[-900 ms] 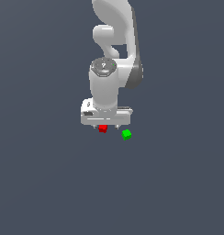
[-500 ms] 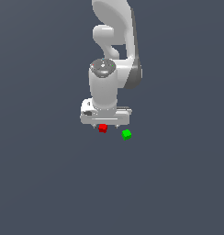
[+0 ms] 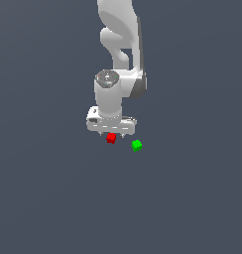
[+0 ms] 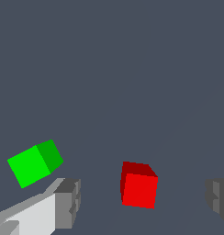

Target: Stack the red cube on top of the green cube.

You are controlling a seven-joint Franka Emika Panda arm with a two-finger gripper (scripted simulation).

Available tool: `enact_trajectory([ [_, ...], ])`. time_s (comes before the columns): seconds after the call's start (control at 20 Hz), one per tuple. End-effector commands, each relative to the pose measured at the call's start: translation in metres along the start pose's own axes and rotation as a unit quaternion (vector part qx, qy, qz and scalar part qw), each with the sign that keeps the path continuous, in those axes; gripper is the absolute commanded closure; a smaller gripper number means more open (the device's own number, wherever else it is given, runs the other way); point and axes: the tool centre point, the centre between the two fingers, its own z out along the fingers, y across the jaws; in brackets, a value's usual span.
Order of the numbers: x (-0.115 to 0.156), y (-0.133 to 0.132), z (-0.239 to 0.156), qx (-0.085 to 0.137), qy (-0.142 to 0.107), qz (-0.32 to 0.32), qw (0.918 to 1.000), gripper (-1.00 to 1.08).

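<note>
**Jaws spread wide around the red cube**

Spread wide, the jaws, with nothing gripped. In the wrist view, one grey fingertip [image 4: 68, 202] on one side of the red cube [image 4: 139, 186], the other fingertip partly cut off at the picture's far edge; clear gaps of bare surface on both sides of the cube, no contact. Seen from the exterior view, the gripper [image 3: 112, 132] low over the dark grey counter [image 3: 53, 198], white body pointing straight down, the red cube [image 3: 111, 138] peeking out just beneath its lower edge.

Resting flat on the counter, the red cube, turned slightly askew to the line between the fingertips. Just beside it, toward the exterior view's right and a touch nearer the camera, the green cube [image 3: 136, 145], apart from the red one and outside the jaws. In the wrist view the green cube [image 4: 35, 163] beyond the white finger, rotated at an angle, not touching it.

No visible edges or corners to the counter; plain dark surface filling both views. Above the gripper, the white arm [image 3: 120, 44] rising out of the top of the exterior view.
</note>
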Motion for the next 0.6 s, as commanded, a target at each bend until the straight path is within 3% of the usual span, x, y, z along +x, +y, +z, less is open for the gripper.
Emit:
enact_trajectory([
  [0.0,-0.013,0.005,0.013,0.001,0.0,0.019,0.9998,-0.92],
  [0.55,-0.044,0.016,0.048,0.004,-0.001,0.067,0.9977,-0.92],
])
